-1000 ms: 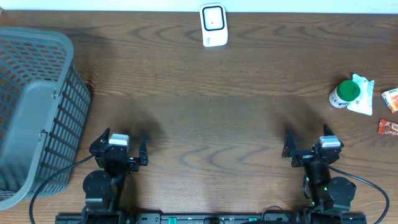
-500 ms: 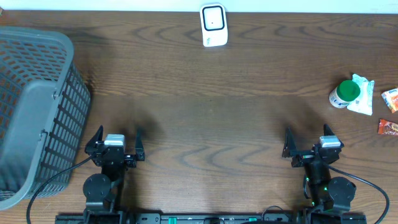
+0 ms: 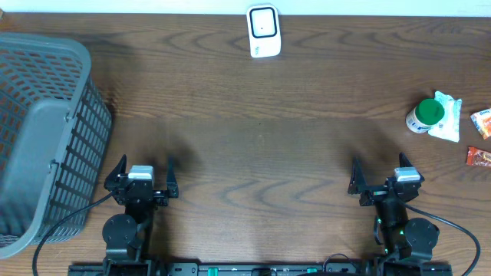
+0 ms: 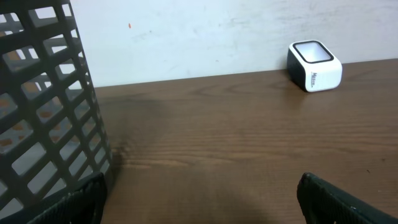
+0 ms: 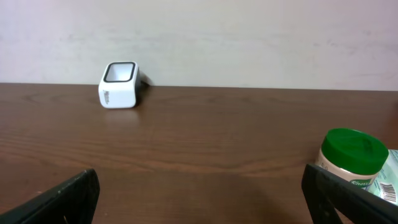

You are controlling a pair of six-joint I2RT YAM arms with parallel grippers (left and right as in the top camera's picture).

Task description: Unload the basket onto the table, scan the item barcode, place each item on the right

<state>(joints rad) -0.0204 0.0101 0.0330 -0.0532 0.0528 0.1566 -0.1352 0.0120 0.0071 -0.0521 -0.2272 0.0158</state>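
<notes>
A white barcode scanner [image 3: 263,31] with a dark window stands at the table's far edge; it also shows in the left wrist view [image 4: 314,65] and the right wrist view [image 5: 119,84]. A white bottle with a green lid [image 3: 424,115] stands at the right beside a white packet [image 3: 449,116]. The right wrist view shows the bottle [image 5: 354,158] close on its right. My left gripper [image 3: 146,175] and right gripper [image 3: 380,176] hover near the front edge. Both are open and empty, the left [image 4: 199,205] over bare wood, as is the right [image 5: 202,199].
A large grey mesh basket [image 3: 38,138] fills the left side, close to my left fingers [image 4: 74,202]. Two orange snack packets [image 3: 481,123] [image 3: 478,156] lie at the far right edge. A pale wall runs behind the table.
The left gripper has swung from a slight angle to straight ahead and settled a little to the left. The right arm has not moved.
</notes>
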